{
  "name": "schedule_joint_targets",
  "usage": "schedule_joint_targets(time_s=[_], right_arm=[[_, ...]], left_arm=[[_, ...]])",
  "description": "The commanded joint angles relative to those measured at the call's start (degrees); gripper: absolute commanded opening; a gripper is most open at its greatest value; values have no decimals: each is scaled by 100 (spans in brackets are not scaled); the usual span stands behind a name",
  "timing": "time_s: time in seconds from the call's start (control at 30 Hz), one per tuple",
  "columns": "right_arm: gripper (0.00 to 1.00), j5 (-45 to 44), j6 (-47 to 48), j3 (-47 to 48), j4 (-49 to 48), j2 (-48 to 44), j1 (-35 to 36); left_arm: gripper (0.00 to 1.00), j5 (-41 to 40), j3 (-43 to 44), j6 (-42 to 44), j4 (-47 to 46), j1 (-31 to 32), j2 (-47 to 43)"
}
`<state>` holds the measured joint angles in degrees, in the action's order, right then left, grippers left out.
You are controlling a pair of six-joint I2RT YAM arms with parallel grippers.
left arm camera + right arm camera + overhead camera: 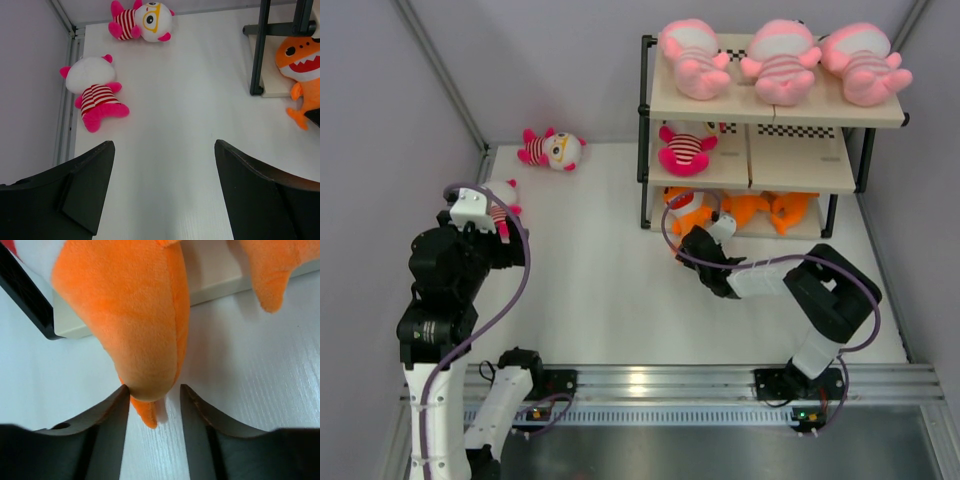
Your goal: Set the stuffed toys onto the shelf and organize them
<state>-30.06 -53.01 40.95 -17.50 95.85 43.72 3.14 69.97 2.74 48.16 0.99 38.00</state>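
Nine stuffed toys (pixel 780 60), three per colour

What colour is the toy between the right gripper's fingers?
Orange; the toy shows best in the right wrist view.

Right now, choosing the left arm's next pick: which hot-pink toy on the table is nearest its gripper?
The hot-pink toy with its face hidden, beside the left wall; the yellow-glasses toy lies farther back.

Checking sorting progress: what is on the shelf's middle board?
One hot-pink toy lies at the left end of the middle board; no other toy shows. The top board covers its rear part.
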Motion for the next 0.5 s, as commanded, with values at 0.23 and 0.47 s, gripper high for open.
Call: schedule_joint_targets(time_s=[0.23, 0.47], right_arm=[[8, -641, -306, 123, -333, 83, 145], [0, -808, -78, 457, -439, -155, 101]], left_arm=[[87, -59, -54, 104, -88, -12, -82], [87, -103, -37, 174, -105, -3, -38]])
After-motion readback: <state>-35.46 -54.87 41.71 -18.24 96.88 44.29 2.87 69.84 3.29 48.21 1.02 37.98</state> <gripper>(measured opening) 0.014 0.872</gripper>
